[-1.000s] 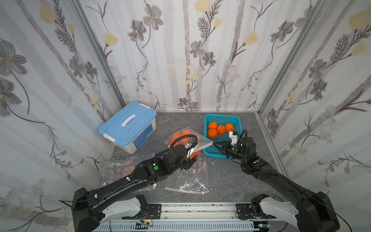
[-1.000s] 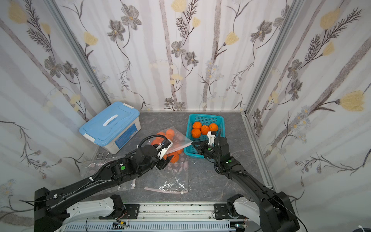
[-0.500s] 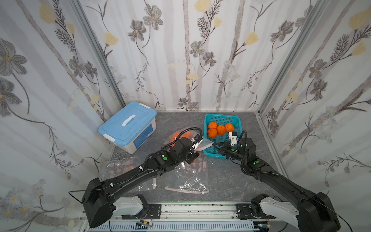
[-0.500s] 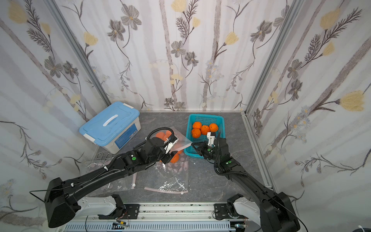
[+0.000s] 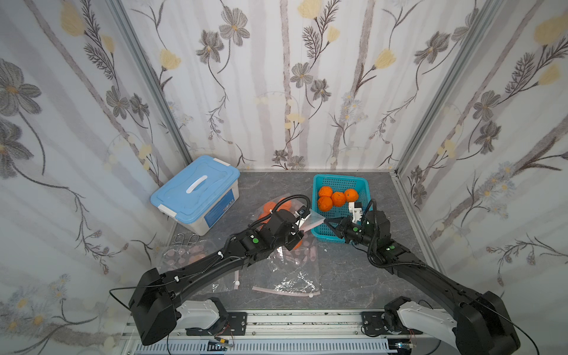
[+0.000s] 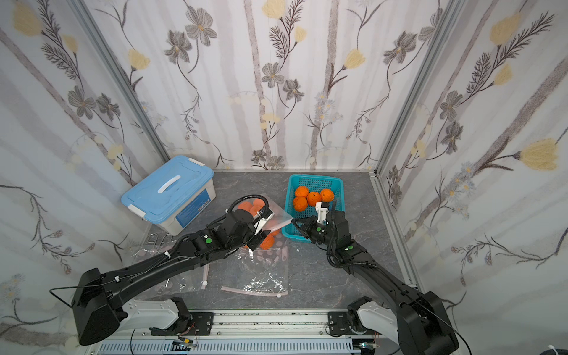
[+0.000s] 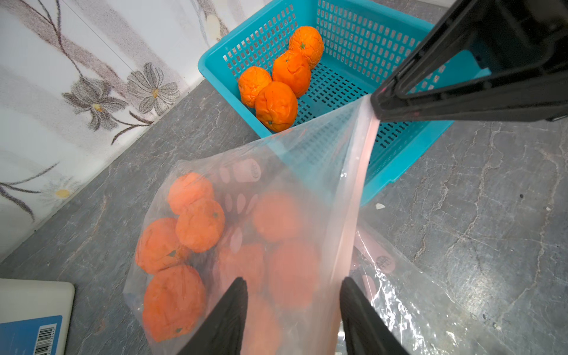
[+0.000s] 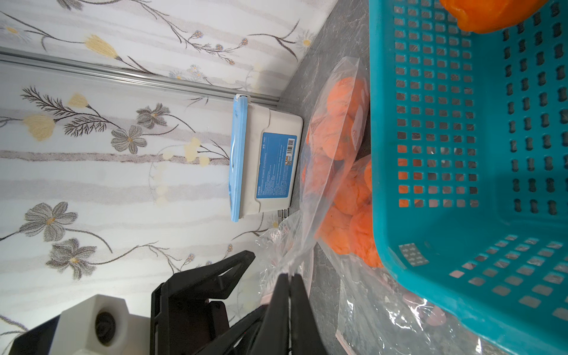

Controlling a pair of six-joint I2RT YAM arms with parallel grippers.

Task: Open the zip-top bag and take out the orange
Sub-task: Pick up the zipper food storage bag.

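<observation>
Parting the seal looks to be the step in hand. The right claw (image 7: 376,106) is pinched together on one corner of the zip-top bag (image 7: 276,172), at the end of its pink zip strip (image 7: 353,190), and holds that corner lifted over the near wall of the teal basket (image 7: 212,61). The left claw (image 7: 292,281) stands with jaws apart astride the same strip lower down, with film between them but nothing nipped. To do this well, the left claw should close on one lip only (whether the right has one lip or both I cannot tell) and then draw away across the seal, not along it. The film is thin, soft and slightly frosted, so it would likely slip or stretch under a hard tug, and a slow peel suits it better. The oranges (image 7: 199,224), round with dimpled, wrinkled skin, are heaped in the sagging belly of the bag, which rests on the grey marbled bench (image 7: 491,184) between the basket and a blue-lidded box (image 5: 196,190). Their weight should anchor the bag. The basket is stiff perforated plastic and holds four loose fruit (image 7: 276,104). Crinkled empty bags (image 5: 289,276) lie nearer the robot's base.
</observation>
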